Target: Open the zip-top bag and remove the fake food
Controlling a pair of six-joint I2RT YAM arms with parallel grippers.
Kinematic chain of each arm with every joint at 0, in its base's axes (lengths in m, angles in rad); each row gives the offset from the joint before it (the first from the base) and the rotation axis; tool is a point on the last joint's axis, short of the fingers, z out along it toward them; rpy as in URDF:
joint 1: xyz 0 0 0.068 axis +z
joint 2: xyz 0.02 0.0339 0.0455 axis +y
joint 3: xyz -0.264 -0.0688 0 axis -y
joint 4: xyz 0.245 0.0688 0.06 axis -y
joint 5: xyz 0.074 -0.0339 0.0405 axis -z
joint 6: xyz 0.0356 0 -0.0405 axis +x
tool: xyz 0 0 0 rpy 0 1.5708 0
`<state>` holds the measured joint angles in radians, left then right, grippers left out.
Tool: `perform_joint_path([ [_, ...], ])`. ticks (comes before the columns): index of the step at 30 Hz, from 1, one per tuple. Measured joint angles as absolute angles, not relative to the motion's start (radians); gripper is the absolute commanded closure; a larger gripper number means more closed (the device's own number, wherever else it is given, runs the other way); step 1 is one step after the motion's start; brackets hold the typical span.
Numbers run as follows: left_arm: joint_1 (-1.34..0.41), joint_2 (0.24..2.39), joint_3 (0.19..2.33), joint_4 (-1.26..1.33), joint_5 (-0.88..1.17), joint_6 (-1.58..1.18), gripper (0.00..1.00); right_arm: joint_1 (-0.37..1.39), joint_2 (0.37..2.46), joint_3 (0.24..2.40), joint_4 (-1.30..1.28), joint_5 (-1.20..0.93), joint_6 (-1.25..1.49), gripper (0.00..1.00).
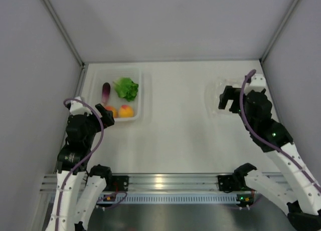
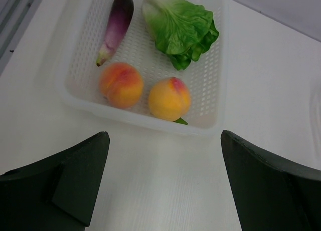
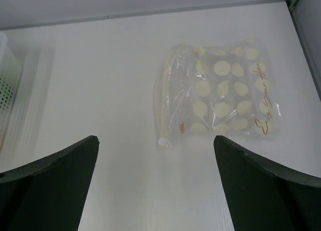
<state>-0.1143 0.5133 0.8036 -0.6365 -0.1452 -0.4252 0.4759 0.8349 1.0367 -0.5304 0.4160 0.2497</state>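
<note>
the white table (image 1: 180,121) carries every item. two arms stand at its near edge.

the left gripper (image 2: 164,141) hovers at the near side of the tray, jaws spread wide, with nothing between the fingers (image 2: 75,181). in the top view the left gripper (image 1: 104,113) sits just beside the tray's near left corner.

the right gripper (image 3: 155,143) hangs over the far right of the table, jaws spread wide, holding nothing. in the top view the right gripper (image 1: 228,98) overlaps the bag.

the clear perforated tray (image 2: 208,85) rests at the far left of the table, well apart from the bag.

the zip-top bag (image 3: 220,103) lies flat on the table at the far right, ungripped. its pale dots face up. its zip strip runs along the side toward the tray, with a small slider at the near end.

the fake food lies inside the tray:
- lettuce (image 2: 180,28): far right corner.
- eggplant (image 2: 116,25): far left, beside the lettuce, stem end toward the near side.
- two peaches (image 2: 121,84) (image 2: 169,98): side by side along the near wall, close together.
</note>
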Motion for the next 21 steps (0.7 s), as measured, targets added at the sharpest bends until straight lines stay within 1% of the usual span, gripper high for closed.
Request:
perform_joint_path([
  [3,-0.101,0.515,0.804,-0.636,-0.147,-0.421,0.02,0.476,0.711,0.996,-0.586,0.432,0.247,0.01],
  [10,-0.099,0.512,0.794,-0.637,-0.144,-0.416,0.02,0.476,0.506,1.007,-0.730,0.457,0.225,0.00],
  [18,-0.099,0.417,0.787,-0.637,-0.110,-0.411,0.02,0.476,0.387,1.005,-0.756,0.435,0.175,0.01],
  [21,-0.099,0.363,0.768,-0.638,-0.122,-0.413,0.02,0.476,0.376,0.994,-0.759,0.424,0.176,0.01],
])
